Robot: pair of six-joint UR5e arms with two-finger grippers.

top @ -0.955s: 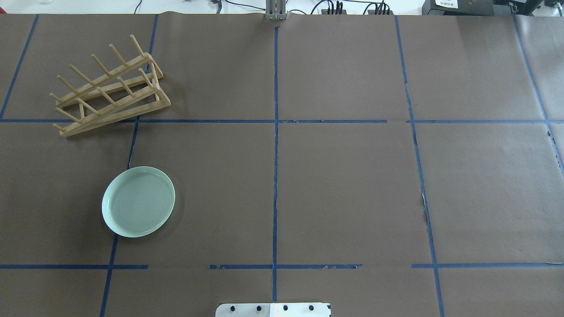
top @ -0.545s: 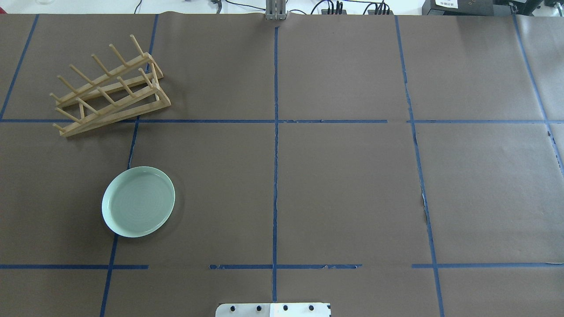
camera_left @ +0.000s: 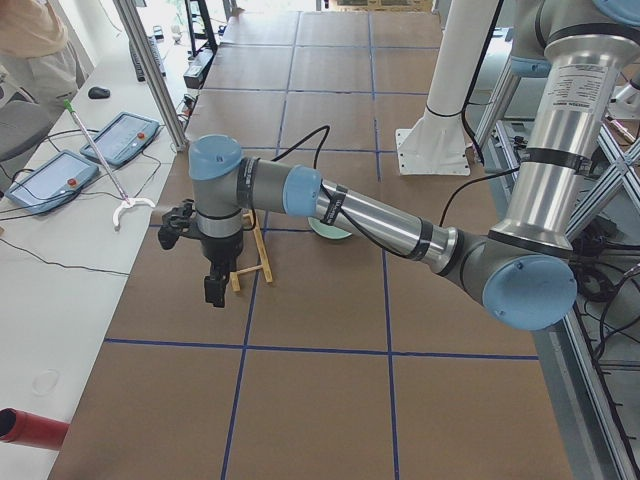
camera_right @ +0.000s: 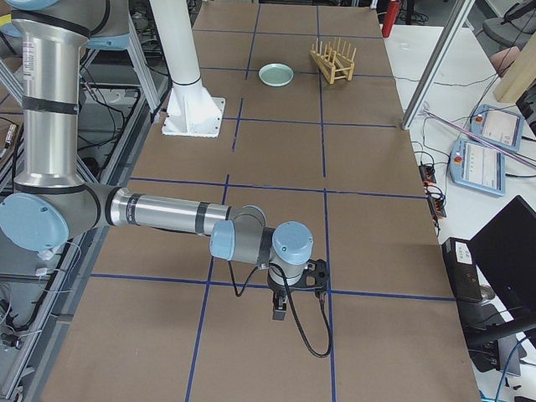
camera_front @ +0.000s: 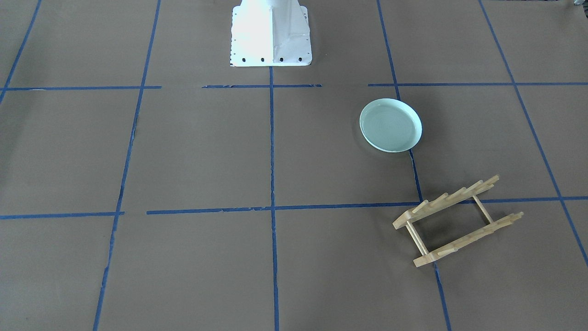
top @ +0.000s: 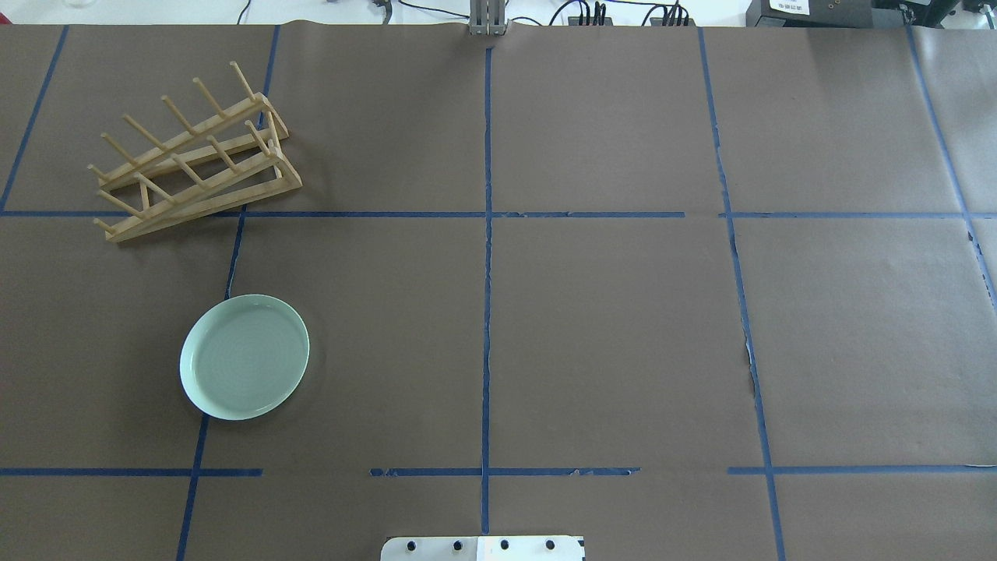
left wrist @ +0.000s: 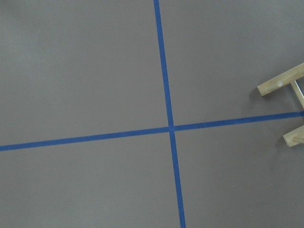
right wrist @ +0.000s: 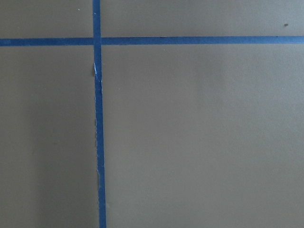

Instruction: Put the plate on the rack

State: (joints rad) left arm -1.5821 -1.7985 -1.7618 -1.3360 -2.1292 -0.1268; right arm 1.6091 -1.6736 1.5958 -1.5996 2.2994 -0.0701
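Note:
The pale mint-green plate (top: 244, 357) lies flat, rim up, on the brown paper on the table's left half; it also shows in the front view (camera_front: 390, 125). The light-wood rack (top: 195, 156) stands beyond it, empty, also in the front view (camera_front: 457, 220). My left gripper (camera_left: 215, 290) shows only in the exterior left view, hanging above the table beside the rack's (camera_left: 252, 262) outer end; I cannot tell if it is open or shut. The rack's end (left wrist: 280, 84) sits at the left wrist view's right edge. My right gripper (camera_right: 279, 311) shows only in the exterior right view, far from both; I cannot tell its state.
Blue tape lines (top: 487, 273) grid the brown paper. The robot's white base (camera_front: 271, 32) stands at the table's near middle. Control pendants (camera_left: 60, 175) and a red cylinder (camera_left: 30, 428) lie on the bench along the table's far edge.

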